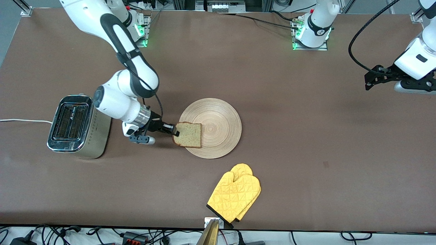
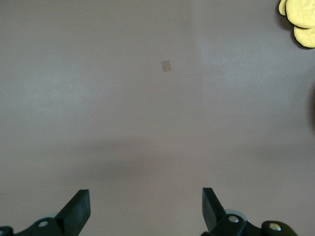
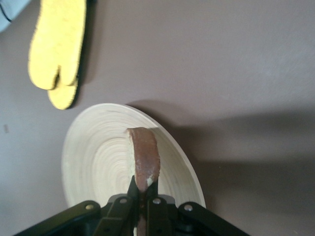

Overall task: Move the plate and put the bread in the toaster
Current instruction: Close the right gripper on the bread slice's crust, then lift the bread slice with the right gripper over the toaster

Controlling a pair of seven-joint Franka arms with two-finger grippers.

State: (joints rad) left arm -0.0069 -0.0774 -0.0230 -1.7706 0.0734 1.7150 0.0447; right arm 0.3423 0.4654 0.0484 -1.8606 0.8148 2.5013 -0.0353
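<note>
The round light-wood plate (image 1: 215,127) lies mid-table; it also shows in the right wrist view (image 3: 103,162). My right gripper (image 1: 175,131) is shut on the brown bread slice (image 1: 189,135) and holds it by one edge over the plate's rim on the toaster's side. In the right wrist view the bread (image 3: 143,160) stands edge-on, pinched in my right gripper (image 3: 142,189). The chrome-topped toaster (image 1: 73,124) stands toward the right arm's end of the table, its two slots empty. My left gripper (image 2: 145,209) is open and empty, waiting above bare table at the left arm's end.
A pair of yellow oven mitts (image 1: 235,195) lies nearer the front camera than the plate, by the table's front edge; it shows in both wrist views (image 3: 58,49) (image 2: 298,19). The toaster's white cord (image 1: 24,120) runs off the table's end.
</note>
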